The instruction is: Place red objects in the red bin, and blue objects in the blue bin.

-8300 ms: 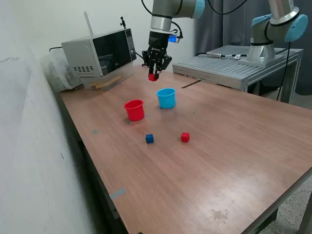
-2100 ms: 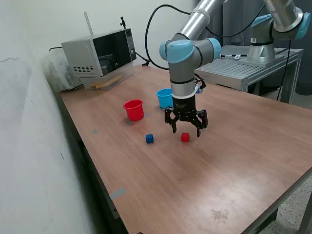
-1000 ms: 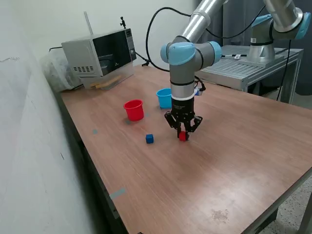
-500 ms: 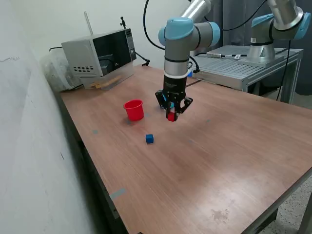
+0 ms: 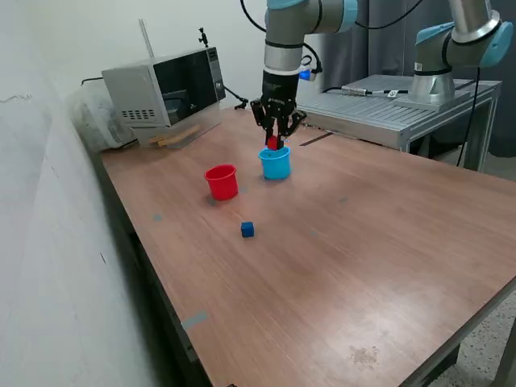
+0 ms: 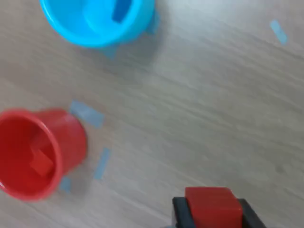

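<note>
- The pincer [image 5: 275,142] hangs in the air over the bench [image 5: 387,242], closed on a small red cube [image 5: 272,143]; in the wrist view the cube [image 6: 212,207] sits squeezed between the two dark fingers [image 6: 180,214].
- In the exterior view the held cube is just above the rim of the blue cup [image 5: 275,163] and partly in front of it; whether it is directly over the opening I cannot tell.
- The red cup [image 5: 222,181] stands upright on the bench, near the blue cup, on the exterior view's left of it, the two apart.
- The wrist view looks down into both cups: a red cube [image 6: 40,164] lies on the floor of the red cup [image 6: 35,154], and a dark blue cube [image 6: 122,9] lies inside the blue cup [image 6: 95,21].
- Another dark blue cube [image 5: 247,230] lies alone on the bench, nearer the camera than the blue cup, well apart from it.
- A microwave oven [image 5: 165,89] stands at the far end of the bench, beyond the blue cup.
</note>
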Motion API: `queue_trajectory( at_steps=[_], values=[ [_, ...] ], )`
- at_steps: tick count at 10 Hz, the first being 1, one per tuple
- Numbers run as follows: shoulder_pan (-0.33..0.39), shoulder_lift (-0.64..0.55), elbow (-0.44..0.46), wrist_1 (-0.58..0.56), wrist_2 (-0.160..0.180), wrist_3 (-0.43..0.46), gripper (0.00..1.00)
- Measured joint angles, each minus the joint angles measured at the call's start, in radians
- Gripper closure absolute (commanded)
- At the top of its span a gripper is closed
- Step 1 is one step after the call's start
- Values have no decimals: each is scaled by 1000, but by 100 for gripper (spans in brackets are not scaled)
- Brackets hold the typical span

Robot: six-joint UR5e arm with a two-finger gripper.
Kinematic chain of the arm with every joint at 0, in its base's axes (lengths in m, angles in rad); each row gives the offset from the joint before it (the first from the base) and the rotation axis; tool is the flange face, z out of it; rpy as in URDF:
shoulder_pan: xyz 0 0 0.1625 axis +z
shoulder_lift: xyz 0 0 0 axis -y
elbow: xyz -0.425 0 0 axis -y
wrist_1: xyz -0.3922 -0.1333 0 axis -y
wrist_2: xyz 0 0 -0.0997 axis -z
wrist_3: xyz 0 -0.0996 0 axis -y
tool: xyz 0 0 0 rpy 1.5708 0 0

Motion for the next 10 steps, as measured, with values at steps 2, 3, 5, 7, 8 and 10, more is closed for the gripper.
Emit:
queue_trajectory(
  at_steps=[2, 3, 5, 7, 8, 10],
  values=[
    [-40, -54, 62, -4, 13, 1, 100],
    [-62, -78, 84, -6, 19, 2, 100],
    [-98, -113, 106, -5, 27, 2, 100],
    [-117, -129, 114, 2, 41, 0, 100],
    [-122, -128, 116, 7, 47, 0, 100],
    [-123, -89, 114, 15, 67, 0, 100]
  ],
)
